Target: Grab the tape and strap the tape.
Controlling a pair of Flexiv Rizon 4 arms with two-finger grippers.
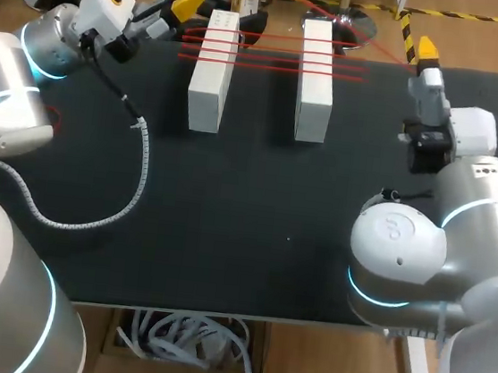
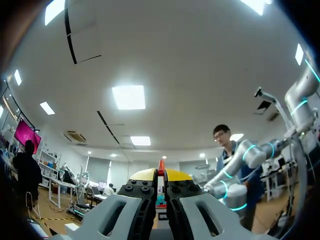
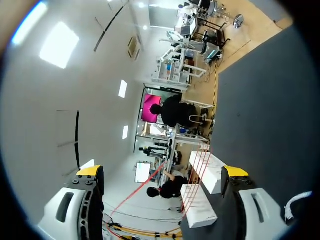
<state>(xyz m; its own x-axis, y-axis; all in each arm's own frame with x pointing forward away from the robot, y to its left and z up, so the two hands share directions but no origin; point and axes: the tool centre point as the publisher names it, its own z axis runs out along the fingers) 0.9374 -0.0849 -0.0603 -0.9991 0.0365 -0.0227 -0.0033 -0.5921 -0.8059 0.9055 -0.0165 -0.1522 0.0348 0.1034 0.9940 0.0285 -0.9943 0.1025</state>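
Two white blocks (image 1: 213, 70) (image 1: 315, 77) stand side by side at the back of the black table (image 1: 243, 240). Several strands of red tape (image 1: 273, 50) run across both blocks, and one strand arcs over behind them. My left gripper (image 1: 190, 4) is at the back left beside the left block, shut on the red tape (image 2: 161, 167), which shows between its yellow tips (image 2: 175, 174). My right gripper (image 1: 426, 54) is at the back right, open and empty. In the right wrist view the gripper (image 3: 162, 171) has the blocks (image 3: 200, 207) and tape (image 3: 200, 157) ahead of it.
A white ribbed cable hose (image 1: 138, 169) from my left arm curls over the left part of the table. My right arm's base joint (image 1: 400, 244) stands over the table's front right.
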